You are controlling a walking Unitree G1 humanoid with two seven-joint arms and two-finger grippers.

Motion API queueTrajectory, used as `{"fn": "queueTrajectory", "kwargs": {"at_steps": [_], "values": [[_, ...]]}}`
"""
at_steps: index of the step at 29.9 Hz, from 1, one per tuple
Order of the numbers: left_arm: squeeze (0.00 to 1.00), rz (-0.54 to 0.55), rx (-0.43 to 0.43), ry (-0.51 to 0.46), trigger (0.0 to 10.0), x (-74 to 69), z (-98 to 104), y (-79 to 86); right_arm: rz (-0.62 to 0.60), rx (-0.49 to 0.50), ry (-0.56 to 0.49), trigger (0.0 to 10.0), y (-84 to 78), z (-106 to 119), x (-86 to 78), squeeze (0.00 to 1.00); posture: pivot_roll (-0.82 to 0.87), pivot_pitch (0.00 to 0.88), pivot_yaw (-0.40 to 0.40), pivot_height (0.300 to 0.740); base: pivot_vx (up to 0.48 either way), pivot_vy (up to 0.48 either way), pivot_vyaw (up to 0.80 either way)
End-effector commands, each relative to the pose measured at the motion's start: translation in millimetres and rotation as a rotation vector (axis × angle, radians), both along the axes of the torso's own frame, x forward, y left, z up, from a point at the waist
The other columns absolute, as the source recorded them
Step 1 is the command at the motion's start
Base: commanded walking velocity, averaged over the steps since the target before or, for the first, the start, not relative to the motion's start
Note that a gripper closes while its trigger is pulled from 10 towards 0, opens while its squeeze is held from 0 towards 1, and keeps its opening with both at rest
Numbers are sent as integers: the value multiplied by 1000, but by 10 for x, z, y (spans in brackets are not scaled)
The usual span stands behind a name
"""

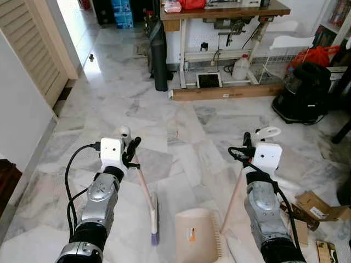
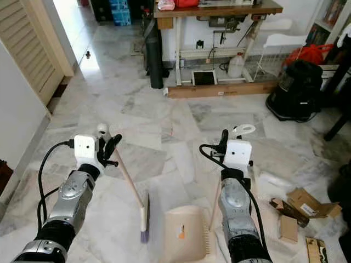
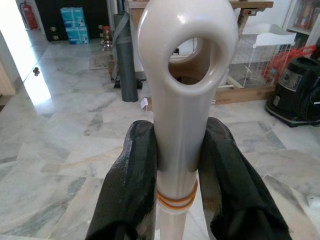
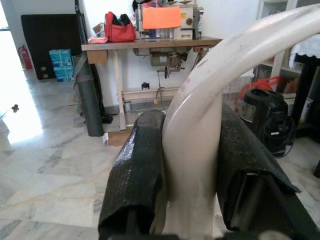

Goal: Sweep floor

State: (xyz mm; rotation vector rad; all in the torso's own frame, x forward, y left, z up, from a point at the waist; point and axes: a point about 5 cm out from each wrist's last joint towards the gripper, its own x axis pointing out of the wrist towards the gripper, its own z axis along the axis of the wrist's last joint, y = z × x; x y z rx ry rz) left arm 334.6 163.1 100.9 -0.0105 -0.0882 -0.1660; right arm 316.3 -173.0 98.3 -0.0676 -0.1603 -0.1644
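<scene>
My left gripper (image 1: 131, 149) is shut on the cream handle of a small broom (image 1: 145, 189); its head (image 1: 154, 222) with purple bristles rests on the marble floor between my arms. In the left wrist view the black fingers (image 3: 131, 185) clamp the handle's looped end (image 3: 187, 60). My right gripper (image 1: 248, 143) is shut on the long handle of a beige dustpan (image 1: 196, 237), which sits on the floor just right of the broom head. The right wrist view shows the pads (image 4: 137, 175) pressing that curved handle (image 4: 200, 135).
A wooden sewing table (image 1: 225, 13) stands ahead with a dark rolled mat (image 1: 159, 55) beside it. A black vacuum (image 1: 304, 93) sits at right. Cardboard scraps (image 1: 312, 208) lie by my right arm. A louvred door (image 1: 33, 49) and wall bound the left.
</scene>
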Motion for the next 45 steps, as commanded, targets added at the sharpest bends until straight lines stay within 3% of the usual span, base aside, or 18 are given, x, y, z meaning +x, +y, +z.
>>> {"fn": "queueTrajectory", "kwargs": {"at_steps": [1, 45], "values": [[0, -1, 7, -54, 10000, 29, 114, 16, 8, 1, -19, 10000, 26, 54, 24, 0, -117, 0, 41, 740, 0, 0, -800], [0, 14, 4, -46, 10000, 36, 121, 54, 9, 6, -12, 10000, 50, 37, 27, 0, -103, 0, 44, 740, 0, 27, -800]]}}
